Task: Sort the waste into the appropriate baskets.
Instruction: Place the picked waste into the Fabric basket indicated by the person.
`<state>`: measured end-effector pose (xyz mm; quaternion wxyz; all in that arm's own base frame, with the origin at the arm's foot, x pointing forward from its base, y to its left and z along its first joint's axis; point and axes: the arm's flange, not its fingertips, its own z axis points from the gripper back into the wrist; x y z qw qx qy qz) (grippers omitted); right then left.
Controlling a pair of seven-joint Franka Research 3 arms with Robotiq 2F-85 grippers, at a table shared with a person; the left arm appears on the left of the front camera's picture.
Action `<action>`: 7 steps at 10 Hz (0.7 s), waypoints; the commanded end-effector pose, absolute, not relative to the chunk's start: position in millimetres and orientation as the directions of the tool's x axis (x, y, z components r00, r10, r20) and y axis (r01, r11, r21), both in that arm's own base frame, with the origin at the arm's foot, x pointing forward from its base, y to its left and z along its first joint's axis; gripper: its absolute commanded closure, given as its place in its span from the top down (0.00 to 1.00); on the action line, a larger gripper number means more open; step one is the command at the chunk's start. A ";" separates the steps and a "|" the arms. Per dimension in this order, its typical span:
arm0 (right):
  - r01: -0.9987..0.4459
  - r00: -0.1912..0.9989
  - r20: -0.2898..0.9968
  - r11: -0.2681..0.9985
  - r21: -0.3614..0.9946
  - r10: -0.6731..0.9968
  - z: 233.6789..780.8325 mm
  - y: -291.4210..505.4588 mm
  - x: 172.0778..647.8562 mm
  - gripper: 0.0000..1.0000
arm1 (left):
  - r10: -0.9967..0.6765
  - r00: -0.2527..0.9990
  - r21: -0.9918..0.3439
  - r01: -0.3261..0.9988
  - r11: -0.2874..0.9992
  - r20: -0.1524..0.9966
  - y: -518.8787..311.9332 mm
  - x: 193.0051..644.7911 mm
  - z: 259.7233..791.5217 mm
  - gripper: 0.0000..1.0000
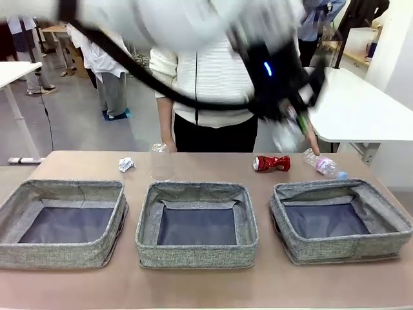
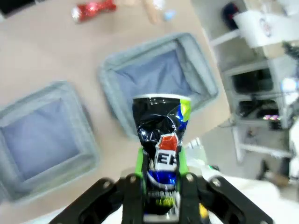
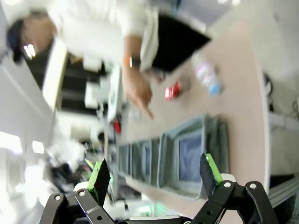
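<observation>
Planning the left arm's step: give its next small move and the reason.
Likely carry the left gripper, shut on the crushed dark can, on over the right basket before releasing: the can hangs above the table, seemingly at that basket's rim.

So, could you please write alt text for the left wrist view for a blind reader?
The left hand grips a crushed dark blue-silver can between its green pads, above a tan table. Two low grey woven fabric baskets sit below it, and a crushed red can lies beyond them.
</observation>
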<state>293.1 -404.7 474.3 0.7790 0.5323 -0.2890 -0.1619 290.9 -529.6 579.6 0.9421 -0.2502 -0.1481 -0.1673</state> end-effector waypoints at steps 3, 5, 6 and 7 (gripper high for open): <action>-0.083 0.848 0.279 0.408 0.909 -0.451 473.9 -358.2 313.4 1.00 | -0.428 0.849 -0.358 0.522 0.774 0.311 -653.2 329.1 483.7 0.29; -0.083 0.848 0.279 0.408 0.909 -0.451 473.9 -358.2 313.4 1.00 | -0.451 0.843 -0.315 0.531 0.787 0.293 -672.4 334.5 465.4 0.29; -0.083 0.848 0.279 0.408 0.909 -0.451 473.9 -358.2 313.4 1.00 | -0.447 0.843 -0.307 0.528 0.792 0.298 -675.1 335.3 465.2 0.29; -0.083 0.848 0.279 0.408 0.909 -0.451 473.9 -358.2 313.4 1.00 | -0.444 0.846 -0.303 0.524 0.796 0.296 -676.6 337.0 463.7 0.29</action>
